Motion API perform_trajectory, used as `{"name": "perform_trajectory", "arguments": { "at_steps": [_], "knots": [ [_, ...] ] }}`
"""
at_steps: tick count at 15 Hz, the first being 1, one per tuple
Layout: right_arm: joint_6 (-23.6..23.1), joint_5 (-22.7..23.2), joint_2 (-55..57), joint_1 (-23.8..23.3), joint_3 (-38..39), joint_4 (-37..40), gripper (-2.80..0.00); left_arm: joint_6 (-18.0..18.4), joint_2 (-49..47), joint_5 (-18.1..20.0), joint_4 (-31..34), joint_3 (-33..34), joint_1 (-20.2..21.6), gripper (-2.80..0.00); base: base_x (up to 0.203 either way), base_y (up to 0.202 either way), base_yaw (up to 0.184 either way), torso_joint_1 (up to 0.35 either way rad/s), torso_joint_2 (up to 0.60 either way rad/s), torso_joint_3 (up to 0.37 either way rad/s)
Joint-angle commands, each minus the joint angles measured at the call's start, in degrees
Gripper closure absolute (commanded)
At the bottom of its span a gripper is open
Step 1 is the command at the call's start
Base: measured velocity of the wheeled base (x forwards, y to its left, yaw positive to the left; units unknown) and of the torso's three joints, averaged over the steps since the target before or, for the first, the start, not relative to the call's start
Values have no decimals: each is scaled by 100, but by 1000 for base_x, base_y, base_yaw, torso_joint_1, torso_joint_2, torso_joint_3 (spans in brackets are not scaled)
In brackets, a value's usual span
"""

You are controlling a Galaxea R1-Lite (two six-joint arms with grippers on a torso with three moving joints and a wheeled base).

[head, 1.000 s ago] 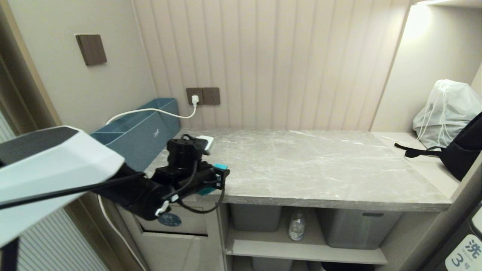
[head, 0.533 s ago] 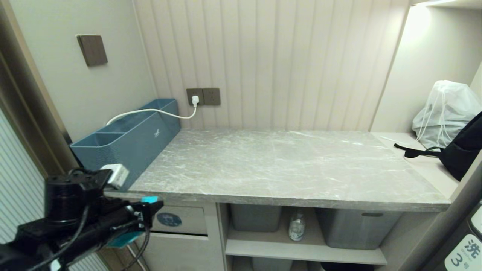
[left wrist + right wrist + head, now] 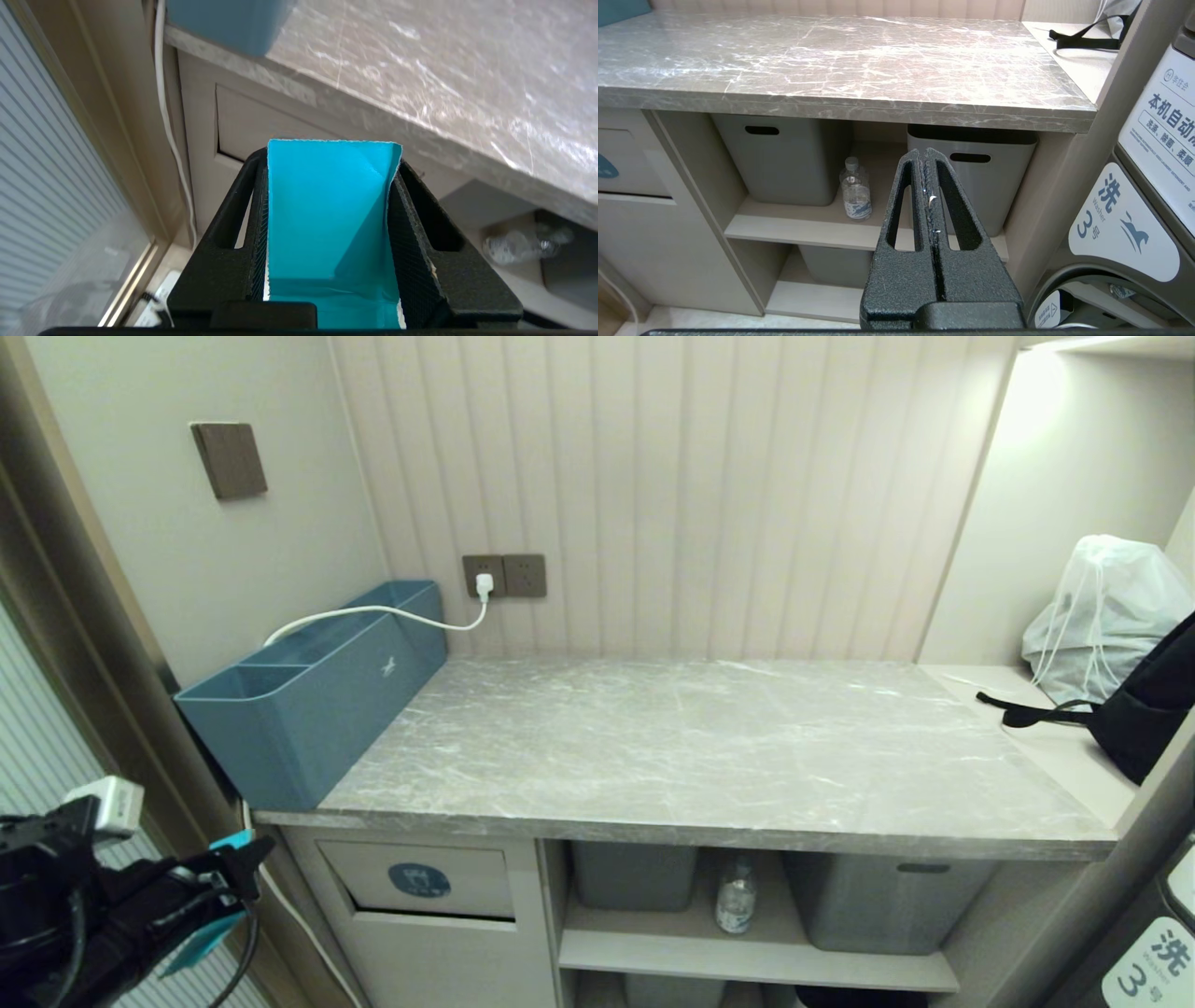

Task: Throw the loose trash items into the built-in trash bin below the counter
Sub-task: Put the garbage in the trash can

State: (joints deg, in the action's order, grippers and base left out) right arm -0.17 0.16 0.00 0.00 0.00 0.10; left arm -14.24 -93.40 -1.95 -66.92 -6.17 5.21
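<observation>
**Off the table, over toward the bin**

Swung clear of the table (image 3: 709,756) in the last second and moved level to the left, past the corner of the teal box (image 3: 299,709). Now hanging with the left arm (image 3: 112,915) at the lower left of the head view, above slab level and outboard of the cabinet. Carrying the turquoise strip (image 3: 327,224) all the way: held bent between the left jaws, upper edge poking just past the tips, a sliver of it also peeking out in the head view (image 3: 201,933).

Means pickup done, delivery begun, by the look of it. Nothing loose left on the slab. Not yet at the bin flap (image 3: 420,880), though: shut, blue sticker facing out, well to the right of the jaws. Aimed roughly that way in the left wrist view, with the flap's seam just beyond the strip. Likely to need a push on that flap before letting go.

Still waiting on the shelf below: the water bottle (image 3: 737,893), upright between the two grey tubs (image 3: 878,896).

On the other side, parked. Right jaws pressed together on nothing, pointing at the shelf from in front of the cabinet, bottle (image 3: 855,196) straight ahead in the right wrist view.
</observation>
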Motion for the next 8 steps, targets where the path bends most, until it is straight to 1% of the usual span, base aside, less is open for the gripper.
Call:
{"name": "perform_trajectory", "arguments": {
  "at_steps": [1,2,4,6,8],
  "knots": [
    [-8,2,0,0,0,-1,0,-16,-449,1,-418,113,58,0,0,0,0,0,0,0],
    [-9,2,9,0,0,-1,0,-16,-587,1,-619,122,57,0,0,0,0,-26,60,59],
    [3,2,0,0,0,-1,0,-7,-835,2,-908,138,51,0,0,0,0,-142,312,173],
    [0,2,9,0,0,-1,0,7,-1067,2,-1155,142,51,0,0,0,0,-212,456,240],
    [0,2,9,0,0,-1,0,9,-1193,2,-1217,125,39,0,0,0,0,-247,537,287]
  ]
}}
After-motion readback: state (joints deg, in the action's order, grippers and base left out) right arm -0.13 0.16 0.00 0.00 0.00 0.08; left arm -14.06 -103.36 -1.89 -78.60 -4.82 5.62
